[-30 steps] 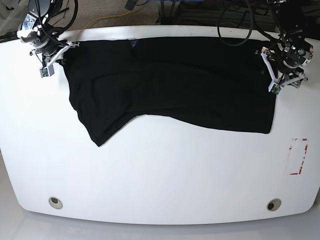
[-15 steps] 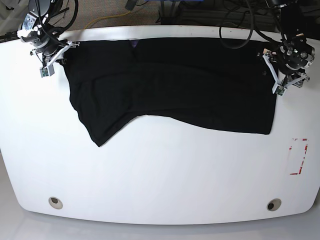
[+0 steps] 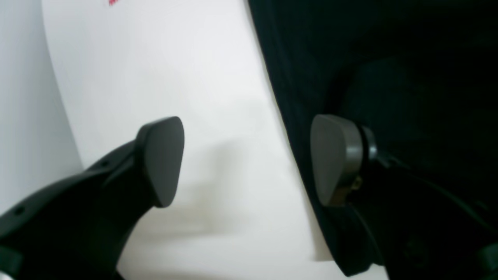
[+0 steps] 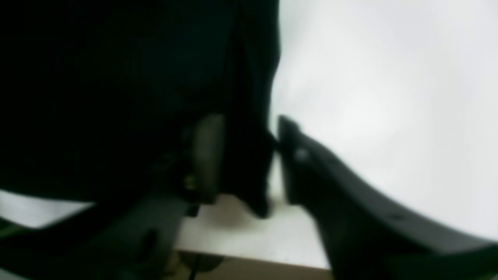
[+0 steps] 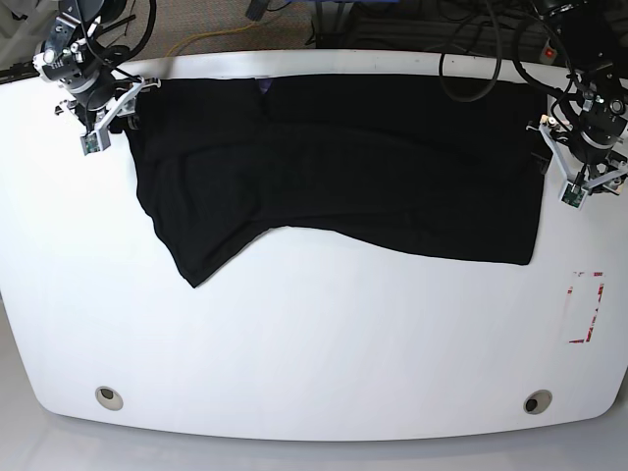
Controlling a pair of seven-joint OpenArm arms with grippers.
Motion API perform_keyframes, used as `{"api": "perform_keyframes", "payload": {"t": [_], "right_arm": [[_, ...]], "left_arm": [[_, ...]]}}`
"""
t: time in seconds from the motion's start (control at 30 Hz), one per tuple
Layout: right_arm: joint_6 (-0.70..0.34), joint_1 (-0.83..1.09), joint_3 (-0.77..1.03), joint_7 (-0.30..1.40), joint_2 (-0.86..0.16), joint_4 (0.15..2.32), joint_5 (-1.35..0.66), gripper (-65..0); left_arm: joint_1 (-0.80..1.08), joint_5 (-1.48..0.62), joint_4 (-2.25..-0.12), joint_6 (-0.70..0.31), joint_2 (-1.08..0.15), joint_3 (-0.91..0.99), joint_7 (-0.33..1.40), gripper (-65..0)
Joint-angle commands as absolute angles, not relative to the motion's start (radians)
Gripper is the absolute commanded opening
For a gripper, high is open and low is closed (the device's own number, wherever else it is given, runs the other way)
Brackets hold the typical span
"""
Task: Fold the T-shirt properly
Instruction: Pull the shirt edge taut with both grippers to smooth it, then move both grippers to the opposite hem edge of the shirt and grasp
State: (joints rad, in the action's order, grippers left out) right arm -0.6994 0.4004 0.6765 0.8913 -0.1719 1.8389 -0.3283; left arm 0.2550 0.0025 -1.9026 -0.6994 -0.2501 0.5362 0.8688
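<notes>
Our left jaws stand wide apart: in the left wrist view the left gripper (image 3: 247, 159) has one pad over the bare white bench (image 3: 155, 58) and the other pad over the black cloth, with the straight side edge of the T-shirt (image 3: 389, 58) running between them, and nothing is clamped. Our right jaws are parted a little: in the right wrist view the right gripper (image 4: 245, 155) shows a narrow fold of the T-shirt's (image 4: 116, 77) edge hanging in the gap, just beside one finger, but the view is too blurred for us to say whether the pads press on it. From the base view the left gripper (image 5: 574, 182) sits at the shirt's edge on that view's right, and the right gripper (image 5: 103, 123) sits at the upper corner of the cloth on that view's left. The T-shirt (image 5: 343, 157) lies spread across the far half of the bench (image 5: 314, 353), its top edge along the far rim, with a small purple patch (image 5: 261, 86) showing at the neck. Its near edge runs unevenly, dropping into a pointed flap towards the view's left. A red-and-white marking (image 5: 586, 306) lies on the bench near the right rim, apart from the cloth, and two round holes (image 5: 109, 397) sit near the front corners.
</notes>
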Motion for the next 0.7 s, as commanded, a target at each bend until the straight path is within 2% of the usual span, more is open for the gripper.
{"api": "perform_keyframes", "payload": {"t": [0.0, 0.07, 0.17, 0.53, 0.67], "right_arm": [[-0.698, 0.398, 0.685, 0.871, -0.165, 1.886, -0.34, -31.1], [-0.698, 0.392, 0.696, 0.871, -0.162, 1.905, -0.34, -23.9], [-0.698, 0.389, 0.696, 0.871, -0.159, 1.911, -0.34, -19.2], [-0.698, 0.234, 0.664, 0.872, -0.162, 1.88, -0.331, -19.0], [-0.698, 0.151, 0.605, 0.872, -0.199, 1.822, -0.329, -19.0]], "left_arm": [[0.249, -0.002, -1.943, -0.698, -0.252, 0.541, 0.857, -17.4], [0.248, -0.002, -1.948, -0.698, -0.223, 0.541, 0.857, -17.4], [0.242, -0.002, -1.948, -0.698, -0.202, 0.541, 0.852, -17.4], [0.171, 0.007, -1.939, -0.698, -0.156, 0.524, 0.852, -17.2], [0.154, 0.008, -1.939, -0.698, -0.151, 0.499, 0.855, -17.2]]}}
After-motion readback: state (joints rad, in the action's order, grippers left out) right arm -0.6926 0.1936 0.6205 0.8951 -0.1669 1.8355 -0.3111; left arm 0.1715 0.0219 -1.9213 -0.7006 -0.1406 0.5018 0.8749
